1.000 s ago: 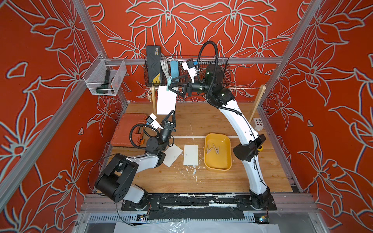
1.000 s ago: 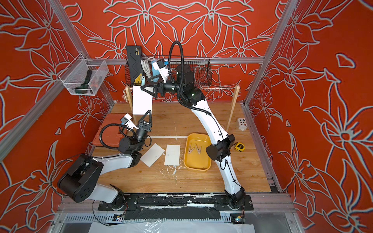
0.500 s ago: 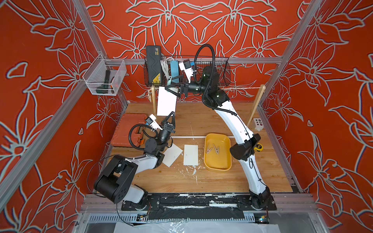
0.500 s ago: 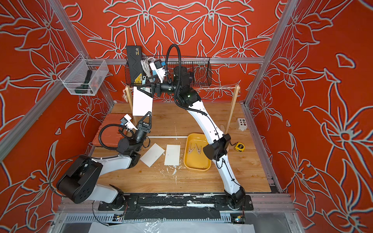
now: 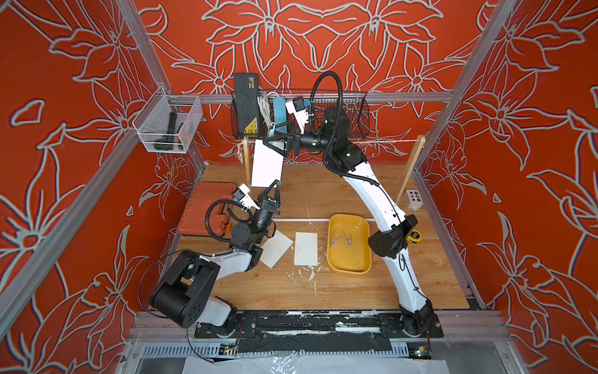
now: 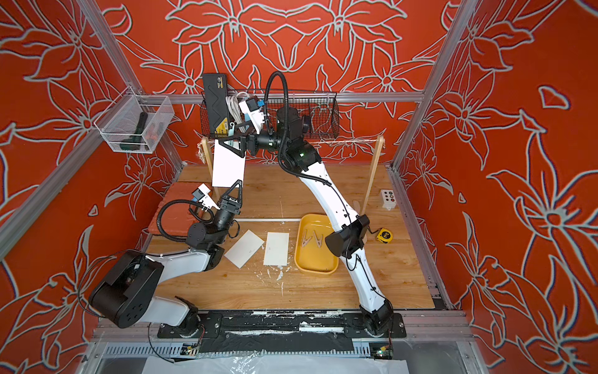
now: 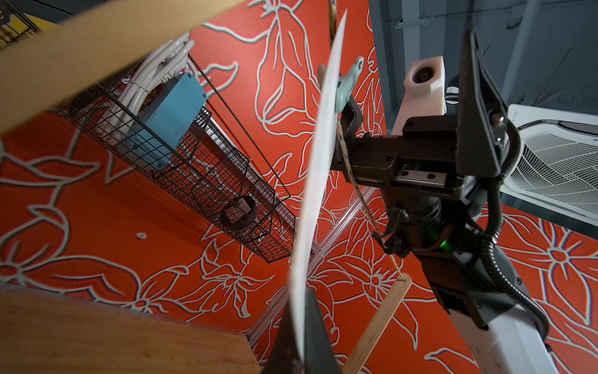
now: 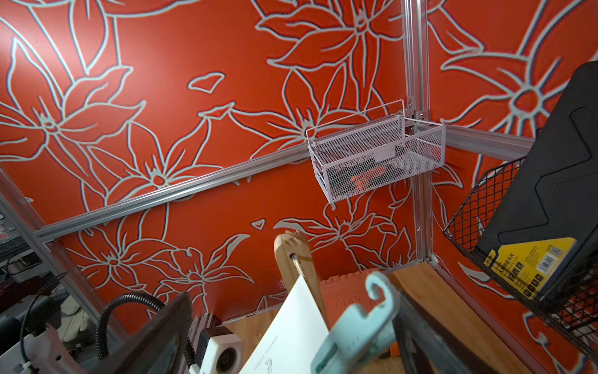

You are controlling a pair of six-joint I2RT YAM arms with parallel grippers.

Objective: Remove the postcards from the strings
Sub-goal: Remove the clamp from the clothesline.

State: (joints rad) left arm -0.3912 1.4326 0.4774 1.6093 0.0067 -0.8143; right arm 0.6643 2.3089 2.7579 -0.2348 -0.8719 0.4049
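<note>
One white postcard (image 5: 267,166) (image 6: 228,168) hangs from the string (image 5: 388,142) (image 6: 349,141) near the left wooden post, pinned by a teal clothespin (image 5: 271,129) (image 8: 359,330). My left gripper (image 5: 276,183) (image 6: 238,184) (image 7: 302,353) is shut on the postcard's (image 7: 320,162) bottom edge. My right gripper (image 5: 270,134) (image 6: 228,134) (image 8: 293,311) is open at the string, its jaws wide on either side of the clothespin (image 7: 348,81), which lies against one finger. Two more postcards (image 5: 278,247) (image 5: 305,248) lie flat on the table.
A yellow tray (image 5: 349,268) right of the flat cards holds two clothespins (image 5: 339,239). An orange case (image 5: 207,207) lies at the left. A button box (image 5: 414,199) and tape measure (image 5: 414,236) sit at the right. A black wire basket (image 5: 356,116) hangs right behind the string.
My right gripper has stayed at the teal clothespin, and its jaws stand wider. The left gripper has kept its hold on the card's bottom edge.
</note>
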